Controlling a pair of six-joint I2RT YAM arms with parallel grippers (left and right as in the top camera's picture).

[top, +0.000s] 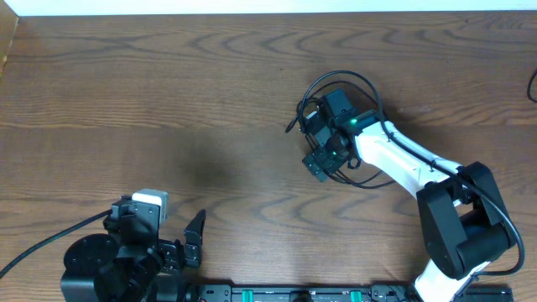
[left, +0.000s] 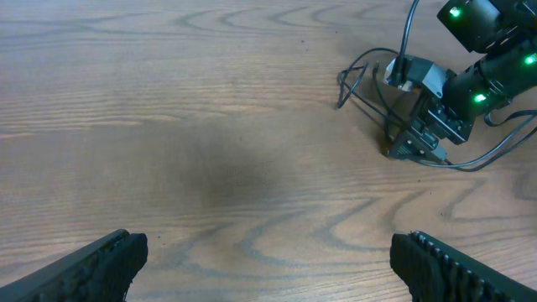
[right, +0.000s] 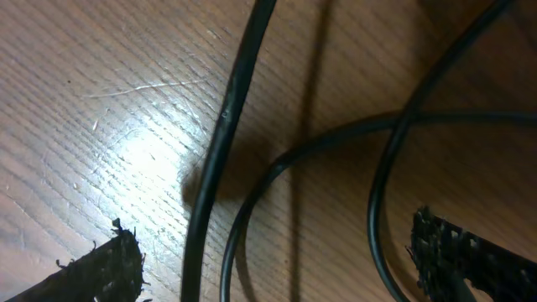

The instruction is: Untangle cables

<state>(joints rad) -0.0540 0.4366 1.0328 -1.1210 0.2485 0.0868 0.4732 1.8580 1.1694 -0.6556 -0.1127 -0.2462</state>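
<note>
**Risk: pinching the crossing, dragging the whole bundle**

Thin black rubber cables (right: 225, 126) lie looped on the brown wood-grain table (top: 168, 101), right of centre, directly under my right gripper (right: 273, 247). Its fingers stand apart, low over a spot where strands cross. If I close here I probably pinch two strands together and tighten the tangle, or scrape the wood. My left gripper (left: 268, 252) is spread too, holding nothing, near-left and well apart from the pile. Nothing pins the cables, so any pull likely drags everything.
</note>
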